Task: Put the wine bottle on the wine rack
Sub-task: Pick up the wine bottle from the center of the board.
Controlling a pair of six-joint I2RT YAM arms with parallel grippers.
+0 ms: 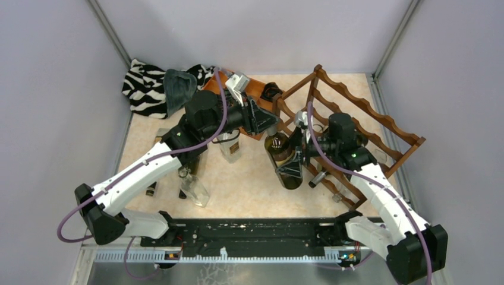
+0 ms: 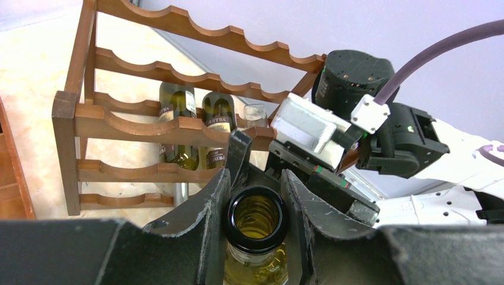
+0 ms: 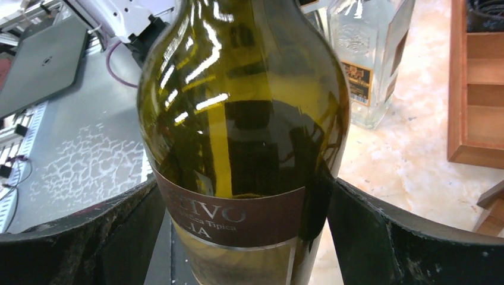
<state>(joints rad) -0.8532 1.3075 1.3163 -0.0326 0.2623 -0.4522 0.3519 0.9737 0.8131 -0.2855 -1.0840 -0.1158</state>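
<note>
The wine bottle (image 1: 289, 169) is dark green glass with a brown label, and it hangs tilted beside the wine rack's (image 1: 362, 119) left end. My left gripper (image 2: 255, 196) is shut on its open neck (image 2: 255, 217), one finger (image 2: 208, 202) pressed on each side of the rim. My right gripper (image 3: 243, 196) stands open around the bottle's labelled body (image 3: 238, 119), with a thin gap beside the right finger (image 3: 356, 225). In the left wrist view the reddish-brown rack (image 2: 148, 119) holds two green bottles (image 2: 178, 119) on a lower tier.
A clear square bottle (image 1: 230, 145) stands left of the held bottle, and it shows behind it (image 3: 368, 59) in the right wrist view. Another clear bottle (image 1: 195, 189) lies nearer the bases. A zebra cloth (image 1: 145, 86) and a flat wooden tray (image 1: 255, 89) sit at the back.
</note>
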